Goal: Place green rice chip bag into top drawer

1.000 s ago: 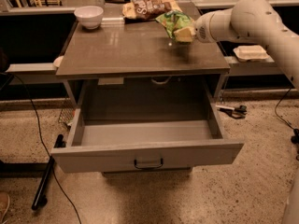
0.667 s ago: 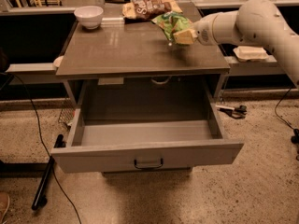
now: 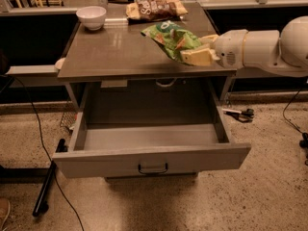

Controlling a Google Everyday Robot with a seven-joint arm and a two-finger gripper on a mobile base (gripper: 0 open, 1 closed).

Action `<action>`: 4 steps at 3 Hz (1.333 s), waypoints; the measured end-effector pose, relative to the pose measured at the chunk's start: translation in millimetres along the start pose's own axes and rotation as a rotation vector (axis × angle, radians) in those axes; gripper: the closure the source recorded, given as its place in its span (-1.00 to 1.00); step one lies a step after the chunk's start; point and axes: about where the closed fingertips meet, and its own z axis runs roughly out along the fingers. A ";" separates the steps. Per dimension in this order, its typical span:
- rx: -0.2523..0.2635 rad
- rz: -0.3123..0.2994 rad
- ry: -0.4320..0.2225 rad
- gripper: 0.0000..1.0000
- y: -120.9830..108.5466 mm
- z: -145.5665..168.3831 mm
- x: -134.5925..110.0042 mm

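The green rice chip bag point(image 3: 172, 37) is held above the right part of the cabinet top, tilted, its left end pointing up and left. My gripper point(image 3: 192, 55) comes in from the right on a white arm and is shut on the bag's right end, over the front right of the top. The top drawer point(image 3: 151, 153) stands pulled fully open below, grey and empty inside, with a small dark handle point(image 3: 153, 169) at the centre of its front panel.
A brown and tan snack bag point(image 3: 155, 8) lies at the back of the cabinet top point(image 3: 115, 52). A white bowl point(image 3: 91, 17) stands at the back left. Black cables and a stand leg point(image 3: 48, 182) lie on the floor at left; tools point(image 3: 238, 113) lie at right.
My gripper has carried the green bag forward over the cabinet top, towards the front edge and the open drawer.
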 end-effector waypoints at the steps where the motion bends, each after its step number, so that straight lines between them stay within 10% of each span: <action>1: -0.106 -0.059 -0.041 1.00 42.1 -21.6 -3.7; 2: -0.106 -0.059 -0.041 1.00 42.1 -21.6 -3.7; 4: -0.268 -0.167 0.073 1.00 106.5 -1.4 25.8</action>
